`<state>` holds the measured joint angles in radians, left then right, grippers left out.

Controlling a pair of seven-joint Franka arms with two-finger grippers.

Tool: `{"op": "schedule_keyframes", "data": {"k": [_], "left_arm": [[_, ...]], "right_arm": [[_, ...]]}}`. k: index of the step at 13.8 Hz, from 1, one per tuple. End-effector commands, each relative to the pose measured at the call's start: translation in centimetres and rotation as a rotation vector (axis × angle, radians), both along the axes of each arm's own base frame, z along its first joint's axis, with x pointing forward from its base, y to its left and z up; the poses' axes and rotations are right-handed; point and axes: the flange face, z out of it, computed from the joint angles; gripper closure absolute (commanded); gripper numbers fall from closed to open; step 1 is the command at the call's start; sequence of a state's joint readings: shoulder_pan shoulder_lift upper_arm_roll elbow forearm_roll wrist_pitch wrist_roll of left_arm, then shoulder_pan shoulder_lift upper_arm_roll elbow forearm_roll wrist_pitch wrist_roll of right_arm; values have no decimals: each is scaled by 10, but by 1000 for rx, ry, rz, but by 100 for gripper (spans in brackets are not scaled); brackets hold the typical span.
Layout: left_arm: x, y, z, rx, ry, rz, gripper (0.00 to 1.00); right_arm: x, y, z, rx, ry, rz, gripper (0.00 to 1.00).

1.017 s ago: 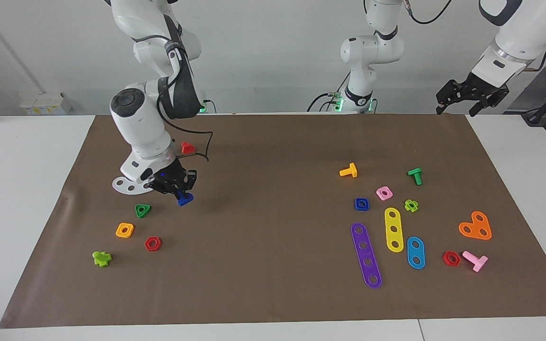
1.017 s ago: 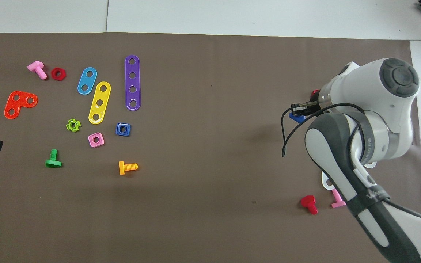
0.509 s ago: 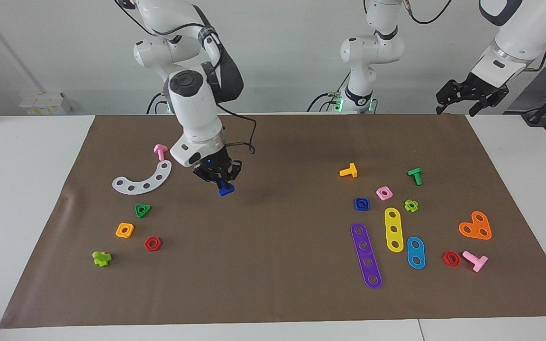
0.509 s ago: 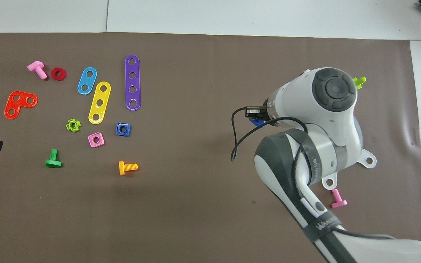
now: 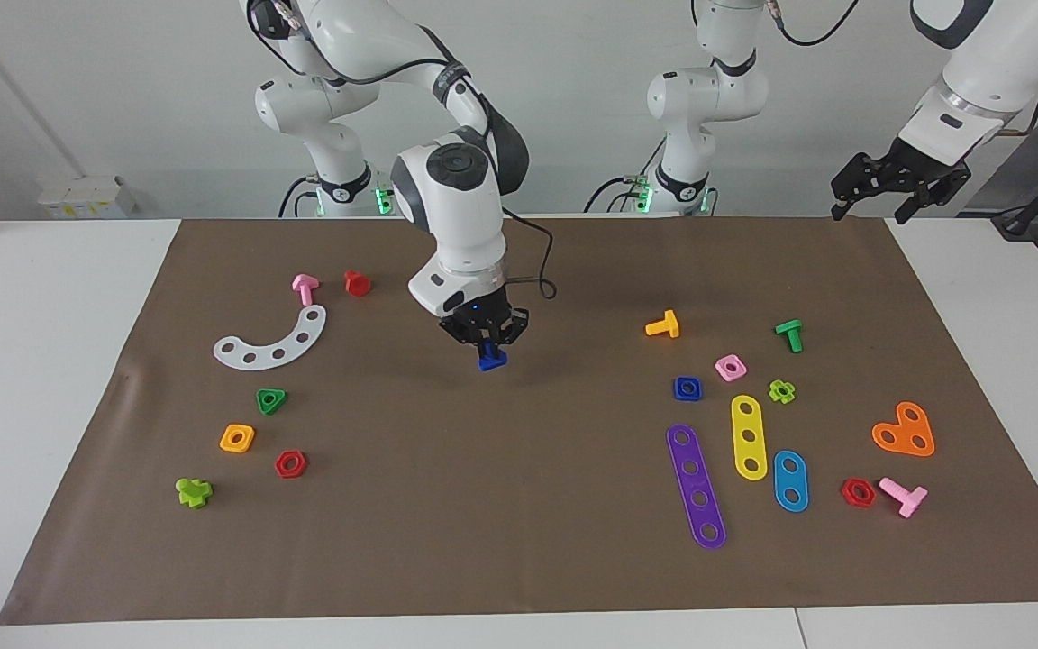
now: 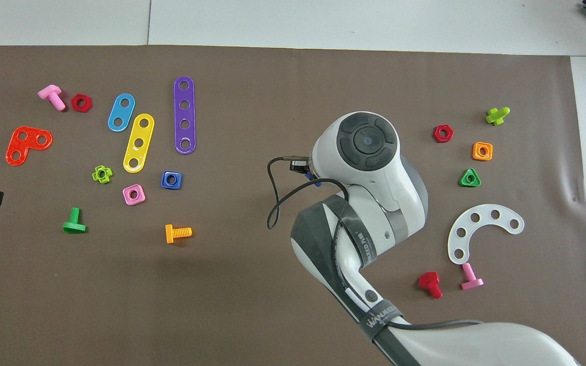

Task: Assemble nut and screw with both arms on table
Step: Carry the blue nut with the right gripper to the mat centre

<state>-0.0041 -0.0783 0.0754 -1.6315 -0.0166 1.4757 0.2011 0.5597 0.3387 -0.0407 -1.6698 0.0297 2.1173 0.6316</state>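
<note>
The dark blue screw [image 5: 491, 361] hangs pinched in the closed fingers of the right gripper [image 5: 484, 341] above the middle of the brown mat [image 5: 519, 505], the blue nut [image 5: 687, 388] lies beside the pink nut [image 5: 730, 367], and the left gripper [image 5: 879, 194] waits with fingers spread.

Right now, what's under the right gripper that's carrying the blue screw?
Only bare brown mat lies under the right gripper, which holds the blue screw in the air. In the overhead view the arm covers most of the screw and the mat beneath.
</note>
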Motion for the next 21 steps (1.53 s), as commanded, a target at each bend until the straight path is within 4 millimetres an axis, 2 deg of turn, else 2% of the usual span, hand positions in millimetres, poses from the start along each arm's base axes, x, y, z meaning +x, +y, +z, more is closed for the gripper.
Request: {"op": "schedule_keyframes", "data": {"k": [1, 3, 6, 11, 17, 19, 20, 21], "left_arm": [[-4, 0, 2, 0, -26, -6, 0], [-1, -3, 2, 1, -42, 9, 0], [1, -4, 2, 3, -52, 24, 0], [4, -5, -1, 3, -55, 22, 0], [5, -5, -1, 7, -59, 61, 0], [4, -8, -2, 8, -55, 85, 0], [4, -10, -2, 10, -53, 117, 0], [4, -13, -3, 12, -52, 136, 0]], "right_arm": [[-6, 27, -17, -47, -1, -15, 100], [-9, 35, -25, -58, -5, -27, 100], [-23, 62, -57, -68, 5, -21, 100], [-30, 56, -88, -69, 5, -18, 100], [-35, 53, -99, -65, 2, -20, 100], [-38, 52, -106, -71, 11, -24, 82], [-40, 53, -107, -69, 8, -21, 82], [-40, 53, -107, -67, 6, -22, 61]]}}
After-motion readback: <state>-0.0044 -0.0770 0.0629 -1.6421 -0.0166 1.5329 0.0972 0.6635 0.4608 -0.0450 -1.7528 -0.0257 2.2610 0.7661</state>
